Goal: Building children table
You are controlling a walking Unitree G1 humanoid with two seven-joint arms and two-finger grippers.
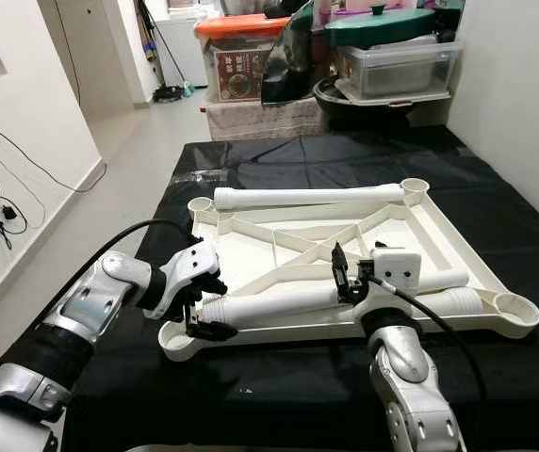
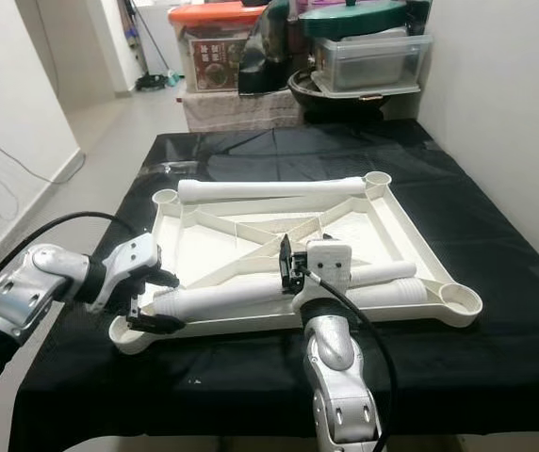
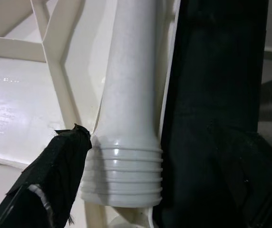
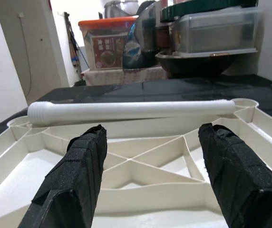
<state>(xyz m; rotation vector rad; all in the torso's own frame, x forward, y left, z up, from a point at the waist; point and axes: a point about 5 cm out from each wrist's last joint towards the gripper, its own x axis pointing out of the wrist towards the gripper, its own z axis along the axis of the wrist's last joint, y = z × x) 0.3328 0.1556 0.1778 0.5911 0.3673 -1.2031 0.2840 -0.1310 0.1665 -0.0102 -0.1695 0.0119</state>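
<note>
My left arm reaches in from the near left, elbow bent, and my left gripper (image 1: 208,306) sits at the near left corner of the upturned tabletop (image 1: 439,231). Its two black fingers straddle the ribbed end of a white table leg (image 1: 279,306), one finger (image 3: 55,175) touching the leg's threaded rings, the other on the far side; they do not clamp it. My right arm rises straight from the near edge, wrist upright, and my right gripper (image 4: 150,171) points level, forward, with its fingers spread wide apart and empty above the tabletop's inner ribs, just over the middle of that same leg.

The tabletop is cream moulded plastic, lying underside up on a black cloth (image 1: 496,188) (slightly creased, matte) that covers the surface below. It has a raised rim, diagonal stiffening ribs crossing in the middle, and a round socket (image 1: 516,311) at each corner. The leg between my open left fingers lies along the near rim, a smooth tapering tube. A second leg (image 1: 307,198) lies along the far rim, and a third leg (image 1: 458,299) lies near the right corner socket. My fingers are wrapped in black cloth tape.
</note>
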